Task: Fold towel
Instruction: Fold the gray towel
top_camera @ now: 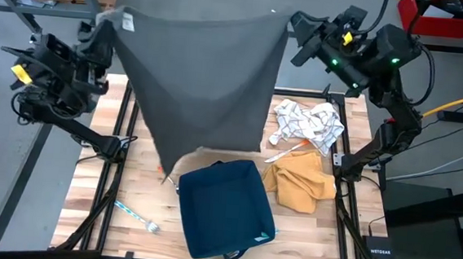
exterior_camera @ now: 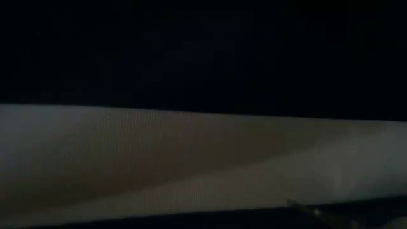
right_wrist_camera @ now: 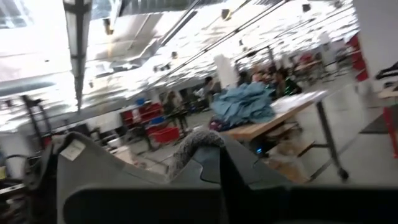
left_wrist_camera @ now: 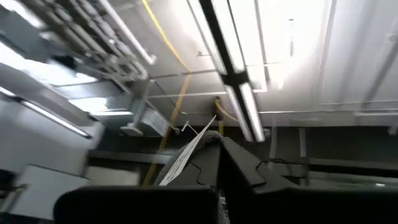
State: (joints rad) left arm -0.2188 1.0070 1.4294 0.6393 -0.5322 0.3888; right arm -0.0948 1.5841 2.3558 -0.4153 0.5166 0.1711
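**Towel held aloft by two corners, spread for the fold**

Left gripper (top_camera: pixel 106 32): fingers together, clamped on one upper corner of the grey towel (top_camera: pixel 202 78); a white label (top_camera: pixel 128 23) sits just beside the pinch. Right gripper (top_camera: pixel 298 26): fingers likewise together on the opposite upper corner. The edge between them runs nearly straight and taut, so the cloth hangs flat as one sheet, narrowing downward to a point. Judged purpose: lifting by both corners lets gravity pull out creases and squares the towel before it is laid down.

Below the grippers, the towel's lowest tip hangs near the blue tray (top_camera: pixel 226 211); from above I cannot tell whether it touches the table (top_camera: pixel 88 193).

Clearances: under and inward of the right gripper lie a patterned white cloth (top_camera: pixel 307 122) and a mustard cloth (top_camera: pixel 300 183), near the hanging edge. A small brush-like tool (top_camera: pixel 135 217) lies well below the left gripper. Open board remains beneath the left gripper's side; the tray takes the centre. Lowering straight down risks draping over the tray, in my judgement
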